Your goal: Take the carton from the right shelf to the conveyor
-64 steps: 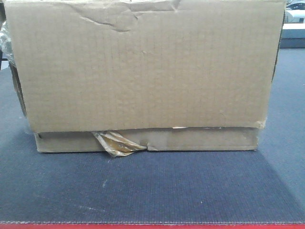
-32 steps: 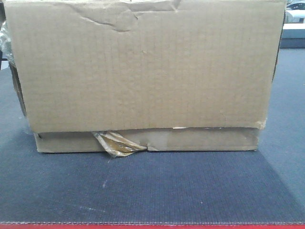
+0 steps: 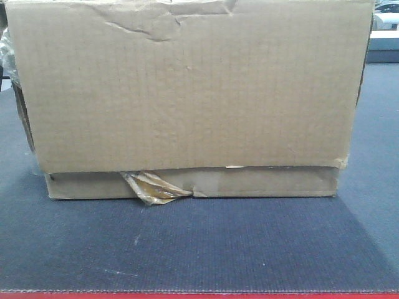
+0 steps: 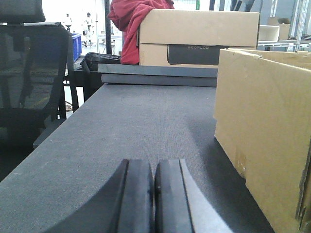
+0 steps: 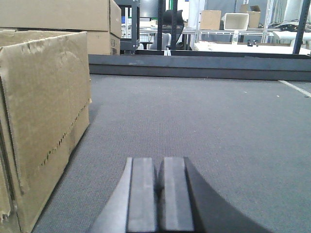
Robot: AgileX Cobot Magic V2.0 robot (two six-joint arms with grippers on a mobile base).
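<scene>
Front view: one carton sits on the dark ribbed conveyor (red strip at its near edge). My left gripper and right gripper flank it, both pressed closed, holding nothing.

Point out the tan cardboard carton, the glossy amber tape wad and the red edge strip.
tan cardboard carton (image 3: 187,93): front view, middle of its front face.
glossy amber tape wad (image 3: 153,187): front view, crumpled centre, at carton's lower band.
red edge strip (image 3: 199,295): front view, mid-length, bottom edge.
</scene>
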